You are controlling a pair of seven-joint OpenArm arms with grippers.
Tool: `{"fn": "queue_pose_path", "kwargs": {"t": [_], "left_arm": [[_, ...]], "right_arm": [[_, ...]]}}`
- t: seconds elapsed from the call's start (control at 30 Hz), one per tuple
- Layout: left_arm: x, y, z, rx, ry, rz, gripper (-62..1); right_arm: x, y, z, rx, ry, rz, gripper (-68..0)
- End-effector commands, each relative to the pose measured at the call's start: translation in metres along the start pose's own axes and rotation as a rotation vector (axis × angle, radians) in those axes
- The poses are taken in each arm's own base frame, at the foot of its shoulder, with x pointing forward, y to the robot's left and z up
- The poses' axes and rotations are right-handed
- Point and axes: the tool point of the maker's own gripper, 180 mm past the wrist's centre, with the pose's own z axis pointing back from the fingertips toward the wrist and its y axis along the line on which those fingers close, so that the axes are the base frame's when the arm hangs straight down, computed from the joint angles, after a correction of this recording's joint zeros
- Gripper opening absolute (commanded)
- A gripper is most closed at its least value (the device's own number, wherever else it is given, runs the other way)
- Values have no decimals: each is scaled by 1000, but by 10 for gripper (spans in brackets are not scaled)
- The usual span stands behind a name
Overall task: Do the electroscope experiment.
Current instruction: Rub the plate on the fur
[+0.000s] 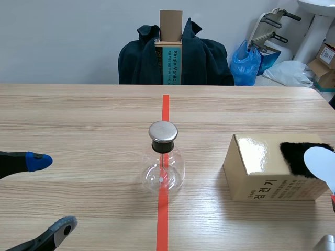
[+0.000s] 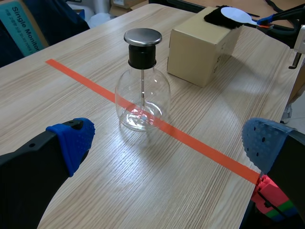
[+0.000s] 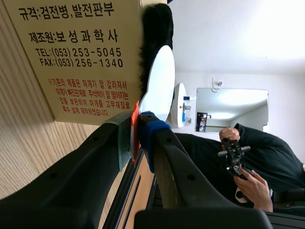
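Note:
The electroscope (image 1: 163,162), a clear glass flask with a metal cap and a thin rod inside, stands on the orange-red tape line at the table's middle. My left gripper (image 1: 51,194) is open at the left and holds nothing; in the left wrist view the flask (image 2: 142,95) is ahead of it, beyond its fingers. At the right, black fur (image 1: 298,157) lies on a cardboard box (image 1: 272,170). My right gripper (image 3: 137,131) is shut on the red handle of a white disc paddle (image 3: 159,83). The disc lies against the fur (image 3: 155,38).
A chair draped with a dark jacket (image 1: 204,60) and holding an upright box (image 1: 170,52) stands beyond the table's far edge. Bags and boxes (image 1: 246,63) lie at the back right. A person's hands hold a controller (image 3: 236,155) in the right wrist view.

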Motion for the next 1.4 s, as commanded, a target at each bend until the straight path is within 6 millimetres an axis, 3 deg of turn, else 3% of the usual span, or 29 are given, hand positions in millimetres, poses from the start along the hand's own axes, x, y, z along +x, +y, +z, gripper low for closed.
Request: {"fn": "queue_pose_path", "kwargs": {"t": [0.0,0.23,0.4,0.57,0.7,0.77,0.9,1.07,1.17,1.23,1.37], "left_arm": [[5,-1,-2,3,-27,9,14],[5,-1,-2,3,-27,9,14],[5,-1,-2,3,-27,9,14],[3,-3,-2,-7,-16,-5,14],[2,-3,-2,-9,-13,-8,14],[2,-3,-2,-9,-13,-8,14],[2,-3,-2,-9,-13,-8,14],[2,-3,-2,-9,-13,-9,14],[2,-3,-2,-9,-13,-9,14],[2,-3,-2,-9,-13,-9,14],[2,-3,-2,-9,-13,-9,14]], "right_arm": [[0,-5,-1,-8,-16,15,-669],[32,0,3,14,-199,33,-669],[-13,-8,0,-26,54,56,-669],[18,-2,1,5,-121,39,-669],[-7,-5,0,-10,19,47,-669],[-9,-5,-1,-1,20,48,-669],[22,2,1,31,-143,19,-669],[-10,1,-2,27,33,25,-669],[14,6,-1,54,-95,7,-669],[19,7,-2,56,-112,3,-669],[-16,6,-2,56,70,13,-669]]}}
